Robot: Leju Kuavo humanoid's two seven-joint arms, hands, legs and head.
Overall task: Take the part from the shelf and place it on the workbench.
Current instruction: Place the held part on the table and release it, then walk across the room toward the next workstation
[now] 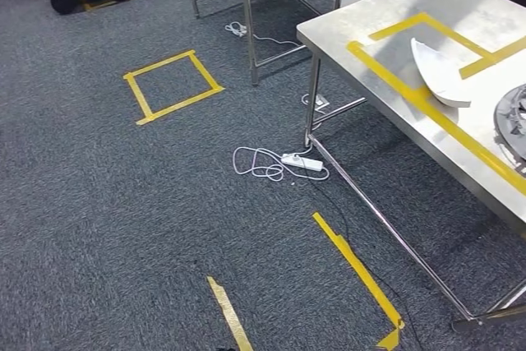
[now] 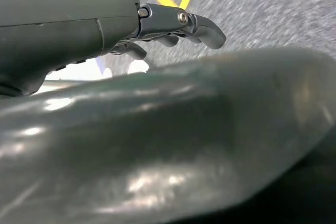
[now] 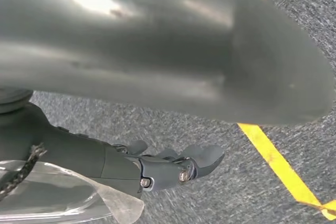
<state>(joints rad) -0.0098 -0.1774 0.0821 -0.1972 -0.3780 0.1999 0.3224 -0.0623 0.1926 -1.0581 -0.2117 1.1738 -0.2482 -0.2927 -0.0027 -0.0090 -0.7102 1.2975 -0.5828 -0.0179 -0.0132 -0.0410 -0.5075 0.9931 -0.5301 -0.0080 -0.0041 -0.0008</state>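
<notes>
Workbench [image 1: 397,14] carries white part [image 1: 438,73] among unlettered yellow tape [image 1: 397,80].

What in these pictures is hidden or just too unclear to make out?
- Left wrist view: a large dark curved surface blocks most of the floor; what it is cannot be told. The left robot hand shows its body and fingers.
- Right wrist view: a similar grey surface covers the upper part; whether the right robot hand holds anything is unclear.
- Head view: the dark ring-shaped thing on the workbench is cut off by the edge.
</notes>
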